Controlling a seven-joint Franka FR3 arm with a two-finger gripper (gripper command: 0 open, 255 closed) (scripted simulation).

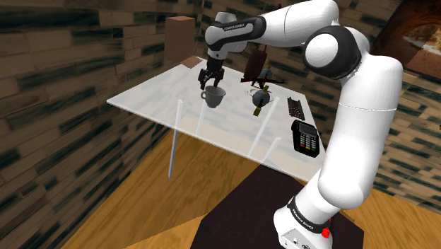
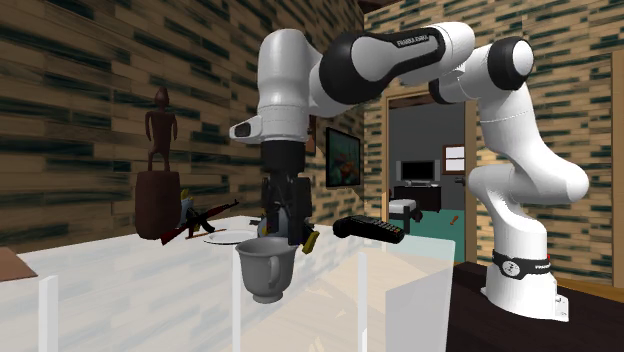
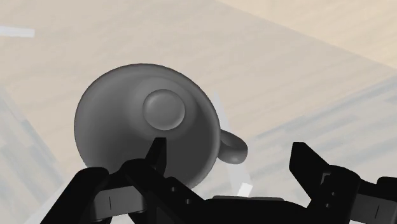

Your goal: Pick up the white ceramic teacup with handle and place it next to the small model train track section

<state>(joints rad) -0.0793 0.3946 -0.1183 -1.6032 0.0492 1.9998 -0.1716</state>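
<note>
The cup (image 1: 213,97) stands on the table (image 1: 152,97), upper centre of the shoulder view, directly beneath the gripper (image 1: 211,84). The jaws are spread astride its handle-side wall and are not pinching it, so a straight descent should suit.

Surface: translucent, glass-like tabletop (image 1: 152,99) on thin pale legs (image 1: 174,141), carrying six items.
The grey footed teacup with handle (image 1: 213,97) is standing upright near the middle. A round dark pot with a yellowish handle (image 1: 260,97) is sitting apart from it, toward the shoulder view's right. A dark brown carved figure on a drum-shaped base (image 2: 157,190) is standing behind, a red-and-black toy rifle (image 2: 205,215) resting at its foot. The short dark brown train track section (image 1: 295,107) is lying flat further right. A black card terminal with red keys (image 1: 304,138) is sitting at the corner nearest the stand.
</note>
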